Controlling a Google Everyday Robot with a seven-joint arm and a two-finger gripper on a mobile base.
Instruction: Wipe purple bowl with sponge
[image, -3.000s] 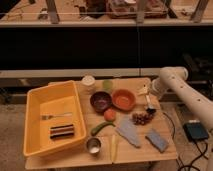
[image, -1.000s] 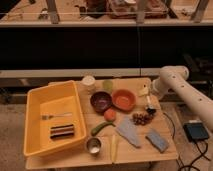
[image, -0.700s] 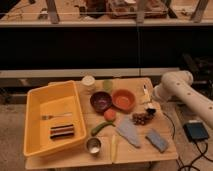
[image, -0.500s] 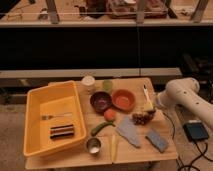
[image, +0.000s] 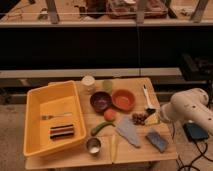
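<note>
The wooden counter fills the middle of the view. The claw hangs over its right edge at the tip of the white arm, released, gripping nothing. Far to the claw's left, the yellow bin covers the counter's left part and holds a fork and a dark block.

Down and left of the claw lies the pale grey sheet. The 2 bowls sit up and left of it. The orange bowl is the nearer, and the purple bowl is just beyond, so the orange bowl stands between the claw and the purple bowl.

The sponge lies flat just below the claw, near the counter's front right corner and apart from the sheet, with bare wood around it. A brown cluster crowds the claw's left side, and a white utensil lies above it. Farther left are a red ball, a green vegetable, a metal cup and a white cup.
</note>
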